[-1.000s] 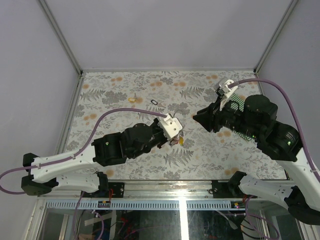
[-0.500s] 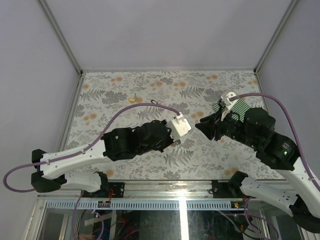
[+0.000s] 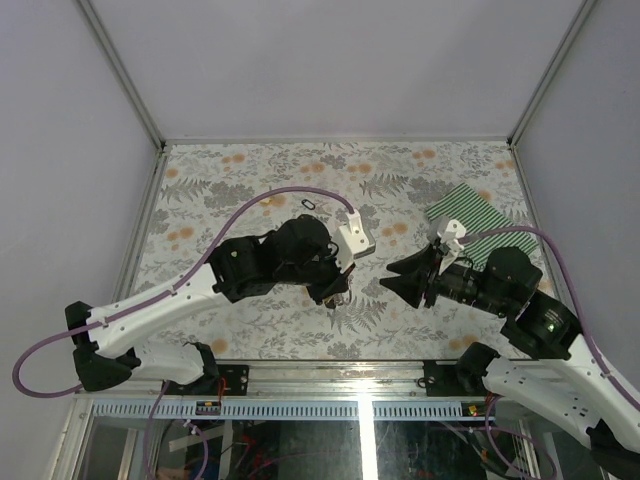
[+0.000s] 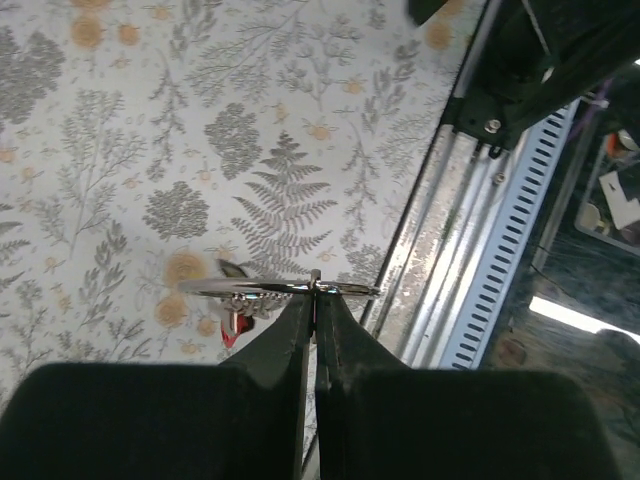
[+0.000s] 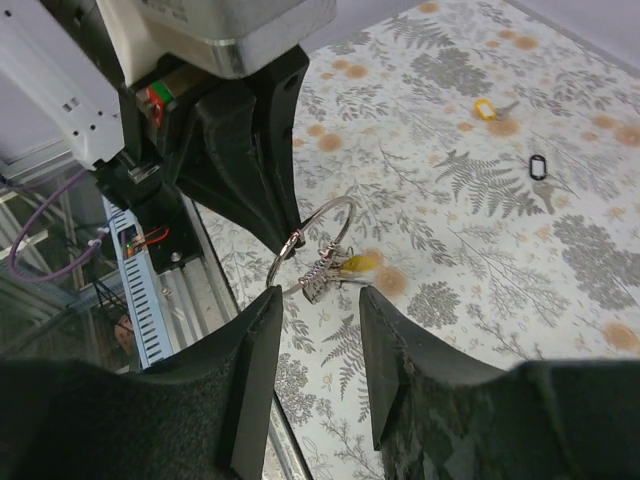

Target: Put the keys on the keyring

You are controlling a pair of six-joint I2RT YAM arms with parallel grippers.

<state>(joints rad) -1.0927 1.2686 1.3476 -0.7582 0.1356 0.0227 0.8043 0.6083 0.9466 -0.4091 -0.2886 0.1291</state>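
Observation:
My left gripper (image 4: 315, 297) is shut on the thin silver keyring (image 4: 270, 288) and holds it above the table near its front edge. On the keyring (image 5: 322, 225) hang keys: one has a yellow head (image 5: 358, 263) and one a red head (image 4: 232, 328). Just to the ring's right, my right gripper (image 5: 320, 297) is open with nothing between its fingers and points at the ring. In the top view the left gripper (image 3: 335, 288) and right gripper (image 3: 390, 280) face each other closely. A loose yellow-headed key (image 5: 485, 107) lies far back on the table.
A small dark oval loop (image 5: 537, 164) with a metal blade lies on the floral table near the yellow key; the loop (image 3: 308, 204) also shows from above. A green striped cloth (image 3: 470, 215) lies at the right. The metal front rail (image 4: 440, 250) runs close under the ring.
The left arm swung its gripper and the ring toward the front edge. The right gripper came down and forward toward the ring, uncovering the striped cloth, and its jaws opened wider.

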